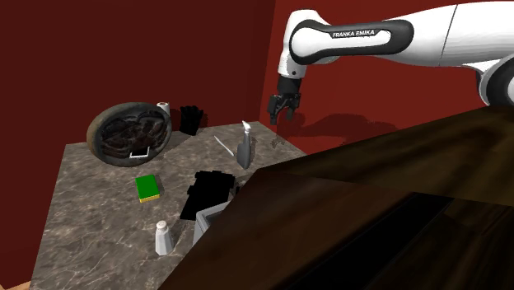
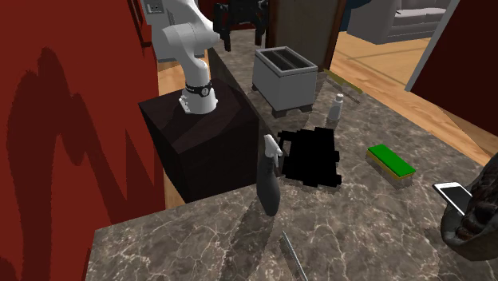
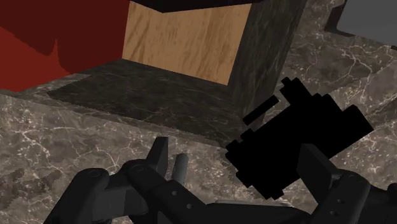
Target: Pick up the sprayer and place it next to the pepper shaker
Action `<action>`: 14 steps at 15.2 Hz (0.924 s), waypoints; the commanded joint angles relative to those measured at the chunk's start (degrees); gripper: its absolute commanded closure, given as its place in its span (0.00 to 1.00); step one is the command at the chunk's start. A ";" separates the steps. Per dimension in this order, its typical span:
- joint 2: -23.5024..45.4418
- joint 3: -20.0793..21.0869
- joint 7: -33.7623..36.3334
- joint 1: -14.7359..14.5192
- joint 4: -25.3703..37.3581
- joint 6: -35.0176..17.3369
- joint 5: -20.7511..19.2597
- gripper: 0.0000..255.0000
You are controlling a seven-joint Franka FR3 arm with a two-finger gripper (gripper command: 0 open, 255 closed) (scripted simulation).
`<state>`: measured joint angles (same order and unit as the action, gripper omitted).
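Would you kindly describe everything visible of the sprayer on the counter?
The sprayer is a slim grey bottle, widening toward its base, topped with a white trigger head. It stands upright on the marbled counter, close by the dark stand. Nothing grips it: the open gripper hangs above, well apart.

This looks like a home kitchen. A veined, marble-like counter (image 1: 91, 206) stands against deep red walls (image 1: 123, 49) and carries household things. A green sponge (image 1: 147, 188) lies near its middle in the shoulder view, with a white shaker (image 1: 163, 238) at 6 o'clock from it and a sprayer (image 1: 245, 147) at 2 o'clock. In the second exterior view a wood floor (image 2: 375, 60) runs off at 1 o'clock to a grey sofa (image 2: 415, 20), so living space adjoins the kitchen. A grey box (image 2: 284, 80) stands on the counter at 12 o'clock.
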<state>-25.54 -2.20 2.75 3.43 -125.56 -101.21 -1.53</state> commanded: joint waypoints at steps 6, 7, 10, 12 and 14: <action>14.62 -1.63 -0.17 1.04 8.50 -6.48 0.13 0.00; 16.72 -1.88 -0.26 1.21 10.02 -7.11 0.23 0.00; 23.10 -2.57 -0.56 1.74 15.03 -8.59 0.65 0.00; 27.41 -2.98 -0.78 2.15 18.77 -9.23 1.04 0.00; 31.78 -3.36 -1.01 2.60 22.85 -9.59 1.50 0.00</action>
<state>3.90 -5.28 2.03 5.73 -104.67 -110.38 -0.27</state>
